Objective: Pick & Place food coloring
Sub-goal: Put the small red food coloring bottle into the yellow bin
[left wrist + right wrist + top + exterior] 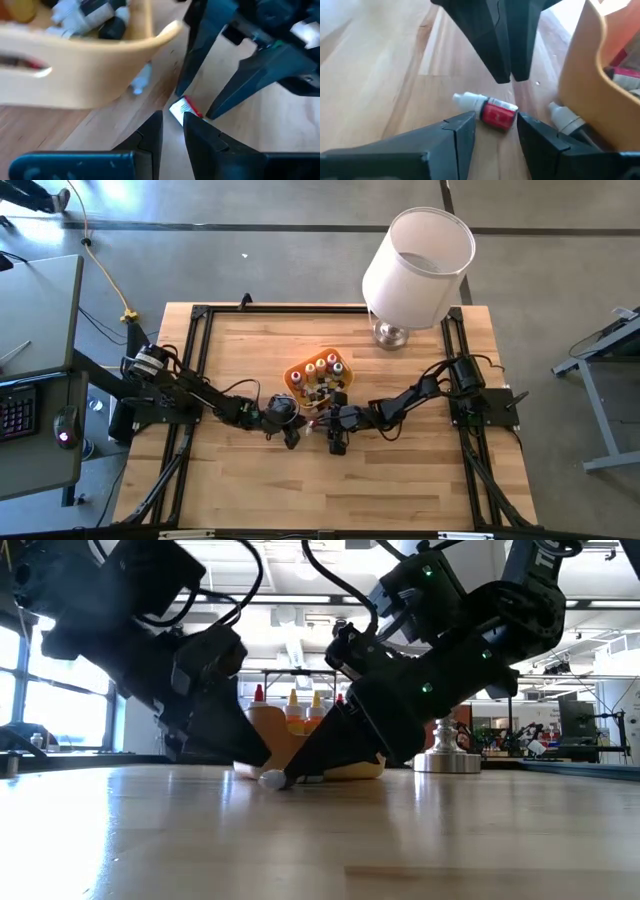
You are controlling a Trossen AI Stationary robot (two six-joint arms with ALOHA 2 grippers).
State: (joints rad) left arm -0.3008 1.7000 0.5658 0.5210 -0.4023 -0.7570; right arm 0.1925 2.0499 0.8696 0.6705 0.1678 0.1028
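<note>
A small red vial with a white cap (492, 111) lies on its side on the table just beside the orange tray (296, 372); its cap also shows in the low view (270, 778). My right gripper (496, 120) is open, low over the table, with one finger on each side of this vial. My left gripper (173, 125) is nearly shut and points at the same vial (182, 107) from the opposite side, its tips close above it. Several coloured bottles (322, 366) stand in the tray. A second vial (564, 119) lies against the tray's wall. My right gripper's open fingers slant down from the table's right and straddle the red vial's body (499, 115), which lies flat on the table; whether a finger touches it cannot be told. My left gripper's tips are next to the vial's white cap (176, 108); I cannot tell whether they touch.
The tray's curved wall (100, 60) stands right beside both grippers on their far side. A white-shaded lamp (418, 260) on a metal base (392, 334) is at the far right of the table. Bare wood lies toward the near edge. A black frame borders the table.
</note>
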